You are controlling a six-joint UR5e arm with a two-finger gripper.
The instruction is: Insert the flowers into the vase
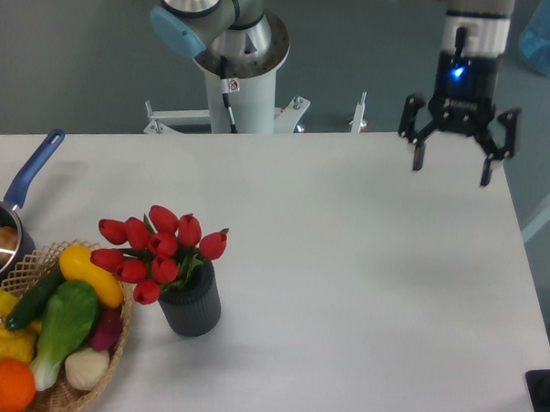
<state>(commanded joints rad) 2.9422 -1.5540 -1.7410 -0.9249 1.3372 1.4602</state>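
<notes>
Standing upright in the small dark grey ribbed cylindrical vase [191, 305], the bunch of red tulip buds with green leaves [156, 249] leans left over the rim, near the front left of the white worktop [362, 292]. Just beside the vase sits a wicker basket of coloured vegetables [54, 342], with a blue-handled saucepan [10, 217] behind it. Black two-finger hand [450, 163] hangs released, fingers spread and holding nothing, above the far right edge, well apart from the vase.
</notes>
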